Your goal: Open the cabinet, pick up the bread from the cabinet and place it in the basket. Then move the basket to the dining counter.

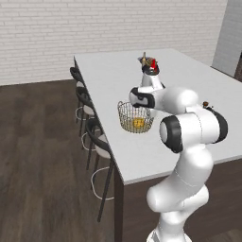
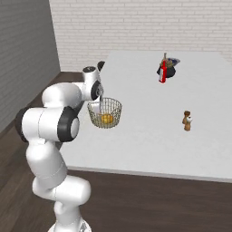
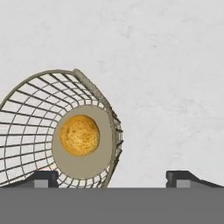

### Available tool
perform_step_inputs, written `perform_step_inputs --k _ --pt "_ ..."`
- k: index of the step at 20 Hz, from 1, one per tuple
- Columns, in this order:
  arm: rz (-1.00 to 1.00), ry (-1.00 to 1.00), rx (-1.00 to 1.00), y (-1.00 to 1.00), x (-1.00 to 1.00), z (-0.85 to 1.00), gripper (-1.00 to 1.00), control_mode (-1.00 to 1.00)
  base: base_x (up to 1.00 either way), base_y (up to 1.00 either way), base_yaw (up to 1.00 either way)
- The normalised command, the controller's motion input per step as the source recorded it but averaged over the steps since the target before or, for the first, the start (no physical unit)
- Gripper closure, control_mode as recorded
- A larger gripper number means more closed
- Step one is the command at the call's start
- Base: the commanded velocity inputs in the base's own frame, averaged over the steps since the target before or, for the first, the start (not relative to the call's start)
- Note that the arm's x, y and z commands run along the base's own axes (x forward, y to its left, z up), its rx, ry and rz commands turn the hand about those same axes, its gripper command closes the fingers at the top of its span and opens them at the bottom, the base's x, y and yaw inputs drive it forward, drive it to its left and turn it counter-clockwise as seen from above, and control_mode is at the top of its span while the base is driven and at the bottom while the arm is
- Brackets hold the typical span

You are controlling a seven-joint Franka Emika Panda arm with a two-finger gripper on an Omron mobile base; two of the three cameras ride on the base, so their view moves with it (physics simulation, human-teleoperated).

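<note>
The golden wire-mesh basket [image 1: 127,116] [image 2: 113,111] [image 3: 26,131] stands on the white dining counter [image 1: 108,80] [image 2: 145,136] [image 3: 166,65] near its stool-side edge. The yellow-orange bread [image 1: 138,123] [image 2: 106,118] [image 3: 79,135] lies on the basket's beige bottom. My gripper [image 1: 150,109] [image 2: 98,103] [image 3: 113,177] hangs just above the basket's rim on the arm's side. It is open, with its fingertips [image 3: 43,177] wide apart on either side of the rim wall and not touching it. The cabinet is out of view.
Black round-seat stools [image 1: 97,137] line the counter's left side. A dark bowl with a red bottle [image 1: 150,64] [image 2: 164,68] stands farther back on the counter. A small brown object [image 1: 206,105] [image 2: 187,120] sits to the right. A white brick wall runs behind.
</note>
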Motion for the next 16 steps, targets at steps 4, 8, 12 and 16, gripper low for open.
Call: perform_step_inputs --k 4,8,12,16 --pt "0.00 -0.21 0.00 -0.23 -1.00 0.37 -1.00 -1.00 0.00 0.00 0.00" --pt "-0.01 -0.13 0.06 -0.30 -1.00 0.49 -1.00 -1.00 0.00 0.00 0.00" --pt "-0.01 -0.10 0.07 -0.32 -1.00 0.54 -1.00 -1.00 0.00 0.00 0.00" --pt "-0.05 -0.09 0.06 -0.21 -1.00 0.58 -1.00 -1.00 0.00 0.00 0.00"
